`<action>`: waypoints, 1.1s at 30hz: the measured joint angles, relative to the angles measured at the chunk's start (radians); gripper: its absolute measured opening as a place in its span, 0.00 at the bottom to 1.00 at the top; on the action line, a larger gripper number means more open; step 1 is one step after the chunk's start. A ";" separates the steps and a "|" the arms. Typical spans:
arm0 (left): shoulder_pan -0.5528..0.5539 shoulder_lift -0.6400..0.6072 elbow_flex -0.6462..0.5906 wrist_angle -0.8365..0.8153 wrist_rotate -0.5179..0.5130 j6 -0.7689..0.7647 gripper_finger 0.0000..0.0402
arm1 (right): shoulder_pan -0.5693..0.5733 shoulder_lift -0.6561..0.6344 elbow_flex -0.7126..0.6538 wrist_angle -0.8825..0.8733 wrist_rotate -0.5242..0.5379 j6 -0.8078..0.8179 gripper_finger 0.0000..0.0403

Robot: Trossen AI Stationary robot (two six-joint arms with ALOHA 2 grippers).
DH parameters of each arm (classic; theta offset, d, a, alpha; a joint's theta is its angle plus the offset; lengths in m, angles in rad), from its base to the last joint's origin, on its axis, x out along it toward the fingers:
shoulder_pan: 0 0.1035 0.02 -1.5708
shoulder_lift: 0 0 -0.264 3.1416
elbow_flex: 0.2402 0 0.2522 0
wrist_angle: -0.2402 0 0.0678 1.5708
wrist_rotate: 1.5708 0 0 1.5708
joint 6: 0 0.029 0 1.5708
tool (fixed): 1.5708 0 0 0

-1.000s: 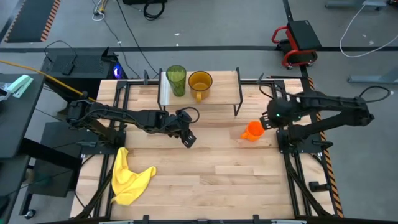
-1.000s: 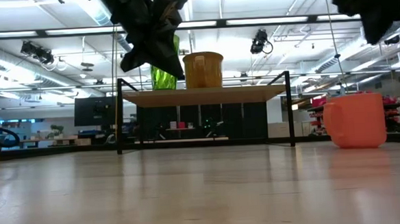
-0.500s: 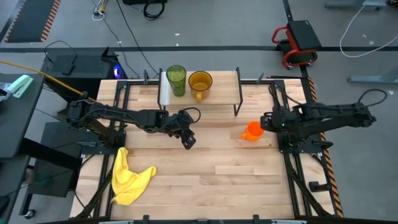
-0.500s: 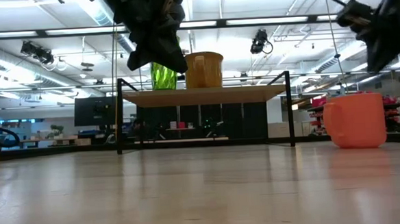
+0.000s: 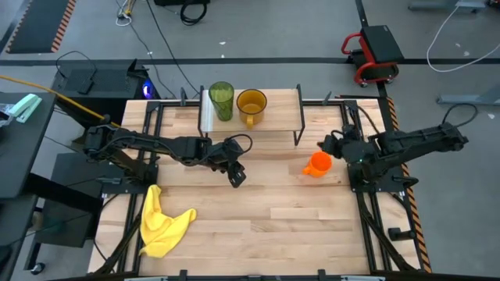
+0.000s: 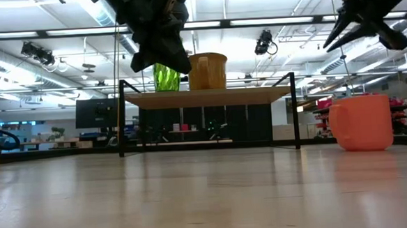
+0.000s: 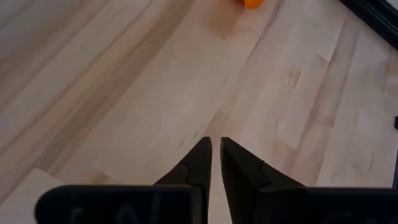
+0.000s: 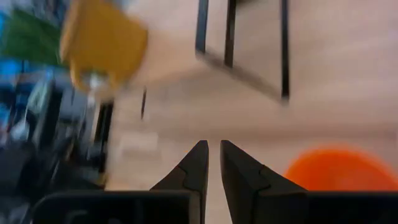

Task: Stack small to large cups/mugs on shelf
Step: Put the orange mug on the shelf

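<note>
Counter (image 5: pixel 258 211) fills the middle of the high view, shelf (image 5: pixel 277 109) at its upper centre. Two of three cups are up on the shelf, side by side, not nested: green tumbler (image 5: pixel 221 100) on the left, amber mug (image 5: pixel 251 103) just right of it. Orange mug (image 5: pixel 317 165) sits upright on the counter, right of centre, below and right of the shelf, so judging by this the task is roughly two thirds placed, with the orange mug left to lift up; whether actual nesting is wanted can't be told. Right gripper (image 5: pixel 331 145) hangs just above and right of the orange mug in the high view, and above it, not touching, in the low view; fingers nearly together, empty, mug rim showing just off the fingertips in the right wrist view. Left gripper (image 5: pixel 237 175) is mid-counter, left of centre, well apart from the orange mug, fingers closed on nothing. Yellow cloth (image 5: pixel 162 220) lies lower left.
</note>
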 joint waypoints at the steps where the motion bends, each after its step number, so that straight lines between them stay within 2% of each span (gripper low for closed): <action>1: 0.000 0.000 0.000 0.003 0.000 0.000 0.10 | 0.016 0.012 0.000 -0.006 0.063 0.015 0.12; 4: 0.001 0.000 0.000 0.005 0.000 0.009 0.10 | 0.023 0.053 0.000 -0.055 0.183 0.106 0.10; 6: 0.006 0.000 0.000 0.005 0.003 0.022 0.10 | 0.012 0.087 0.000 -0.116 0.187 0.180 0.08; 10: 0.024 0.000 0.000 0.006 0.020 0.027 0.11 | -0.019 0.177 0.000 -0.210 0.087 0.274 0.02; 15: 0.041 0.000 0.000 0.006 0.042 0.049 0.10 | -0.054 0.285 0.000 -0.237 0.012 0.341 0.04; 20: 0.045 -0.001 0.000 0.006 0.072 0.053 0.10 | -0.099 0.341 0.000 -0.250 -0.105 0.336 0.01; 33: 0.042 -0.001 0.000 0.004 0.074 0.067 0.10 | -0.106 0.356 0.000 -0.276 -0.128 0.370 0.01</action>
